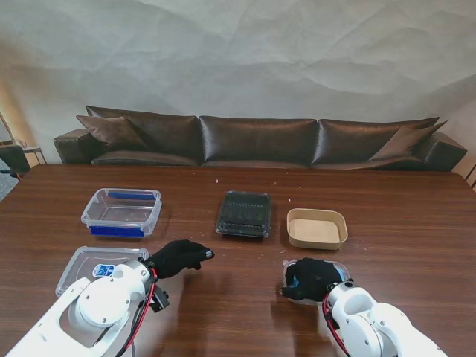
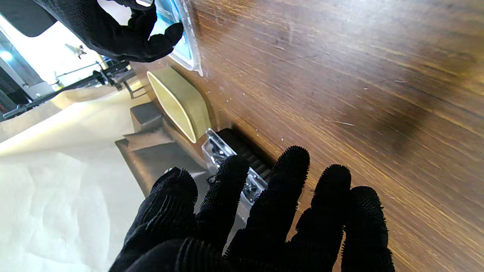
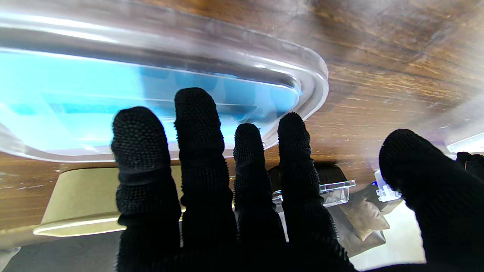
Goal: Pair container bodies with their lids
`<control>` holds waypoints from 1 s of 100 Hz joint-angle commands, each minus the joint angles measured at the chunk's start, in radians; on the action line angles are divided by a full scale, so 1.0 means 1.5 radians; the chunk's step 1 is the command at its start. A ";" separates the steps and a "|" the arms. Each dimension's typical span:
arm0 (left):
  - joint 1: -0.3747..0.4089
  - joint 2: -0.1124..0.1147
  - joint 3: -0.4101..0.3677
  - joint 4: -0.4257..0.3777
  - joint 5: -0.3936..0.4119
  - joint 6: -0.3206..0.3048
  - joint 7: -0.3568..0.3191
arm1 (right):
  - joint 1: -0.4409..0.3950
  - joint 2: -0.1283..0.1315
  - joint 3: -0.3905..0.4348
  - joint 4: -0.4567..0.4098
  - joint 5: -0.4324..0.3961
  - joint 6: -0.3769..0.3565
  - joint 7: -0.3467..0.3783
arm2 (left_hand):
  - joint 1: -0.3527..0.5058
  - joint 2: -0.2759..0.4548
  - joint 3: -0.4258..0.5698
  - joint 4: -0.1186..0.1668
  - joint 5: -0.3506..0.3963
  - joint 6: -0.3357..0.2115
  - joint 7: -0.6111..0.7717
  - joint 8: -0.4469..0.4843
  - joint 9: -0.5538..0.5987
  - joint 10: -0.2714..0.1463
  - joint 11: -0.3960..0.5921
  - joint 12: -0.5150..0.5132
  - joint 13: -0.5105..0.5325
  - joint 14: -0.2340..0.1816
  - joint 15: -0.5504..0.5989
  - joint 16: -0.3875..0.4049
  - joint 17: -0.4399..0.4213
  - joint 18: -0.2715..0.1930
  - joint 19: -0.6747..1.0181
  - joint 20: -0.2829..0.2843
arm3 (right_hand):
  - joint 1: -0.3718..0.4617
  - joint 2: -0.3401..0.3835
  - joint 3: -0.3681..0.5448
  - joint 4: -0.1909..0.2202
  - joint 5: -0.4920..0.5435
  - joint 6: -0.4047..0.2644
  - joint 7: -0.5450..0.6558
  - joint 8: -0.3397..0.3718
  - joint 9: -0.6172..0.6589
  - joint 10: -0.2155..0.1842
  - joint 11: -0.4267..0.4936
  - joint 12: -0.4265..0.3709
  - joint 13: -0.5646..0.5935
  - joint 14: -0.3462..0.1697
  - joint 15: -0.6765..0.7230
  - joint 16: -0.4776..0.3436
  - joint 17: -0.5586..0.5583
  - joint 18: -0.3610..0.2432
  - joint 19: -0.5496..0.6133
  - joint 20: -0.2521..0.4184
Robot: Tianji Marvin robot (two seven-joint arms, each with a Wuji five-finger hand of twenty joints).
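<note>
— Where do we stand with the bodies?

— Three sit in a row across the far half of the counter (image 1: 416, 223): the clear tub with blue clips (image 1: 121, 212) on the left, the black tray under its clear ribbed cover (image 1: 243, 214) in the middle, the tan paper bowl (image 1: 317, 227) on the right, each apart from the next.

— And the lids?

— We see a clear flat lid with a blue label (image 1: 83, 266) near us on the left, partly under our left arm. A second clear lid with a blue tint (image 3: 159, 102) lies near us on the right, just nearer than the paper bowl.

— What is our right hand (image 1: 313, 279) doing?

— It lies over that blue-tinted lid, fingers (image 3: 196, 124) stretched across its rim and the thumb out to one side. We cannot tell whether it grips the lid or only rests on it.

— Our left hand (image 1: 177, 257)?

— It hovers over bare wood between the labelled lid and the black tray, holding nothing, fingers (image 2: 291, 170) extended and slightly spread, pointing toward the tray.
</note>
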 commanded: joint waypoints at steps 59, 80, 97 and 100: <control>0.017 0.001 -0.015 -0.014 0.007 0.004 -0.017 | 0.002 -0.004 -0.051 0.022 0.044 0.009 0.000 | -0.011 0.029 -0.010 -0.007 0.020 0.005 0.004 0.006 -0.005 0.010 0.001 -0.003 -0.018 0.000 -0.005 -0.005 -0.012 -0.032 -0.019 -0.007 | -0.013 0.015 0.002 -0.005 -0.001 -0.007 -0.005 -0.029 0.137 0.009 -0.134 -0.116 0.002 0.004 -0.017 0.000 -0.229 -0.013 0.032 0.010; 0.018 0.002 -0.018 -0.014 0.007 0.000 -0.019 | 0.011 -0.005 -0.068 0.023 0.061 0.016 0.000 | -0.012 0.029 -0.010 -0.007 0.019 0.005 0.003 0.007 -0.006 0.009 0.001 -0.003 -0.017 0.001 -0.005 -0.006 -0.012 -0.032 -0.019 -0.007 | -0.012 0.015 0.006 -0.005 0.000 -0.006 -0.004 -0.031 0.140 0.014 -0.139 -0.121 0.000 0.006 -0.007 0.005 -0.230 -0.011 0.040 0.014; 0.020 0.002 -0.022 -0.015 0.009 -0.002 -0.020 | 0.020 -0.005 -0.085 0.025 0.066 0.024 0.001 | -0.012 0.029 -0.010 -0.007 0.021 0.005 0.004 0.007 -0.006 0.009 0.001 -0.003 -0.019 -0.001 -0.006 -0.006 -0.012 -0.032 -0.019 -0.007 | -0.013 0.016 0.005 -0.006 -0.001 -0.005 -0.004 -0.032 0.135 0.016 -0.140 -0.122 -0.003 0.005 -0.006 0.006 -0.232 -0.010 0.041 0.016; 0.021 0.003 -0.022 -0.015 0.009 -0.002 -0.021 | 0.022 -0.006 -0.088 0.025 0.068 0.026 0.001 | -0.012 0.029 -0.010 -0.007 0.020 0.004 0.003 0.007 -0.006 0.009 0.001 -0.003 -0.018 0.000 -0.006 -0.006 -0.012 -0.032 -0.020 -0.007 | -0.013 0.016 0.004 -0.006 -0.001 -0.006 -0.004 -0.032 0.135 0.018 -0.140 -0.122 -0.003 0.003 -0.006 0.006 -0.232 -0.010 0.041 0.016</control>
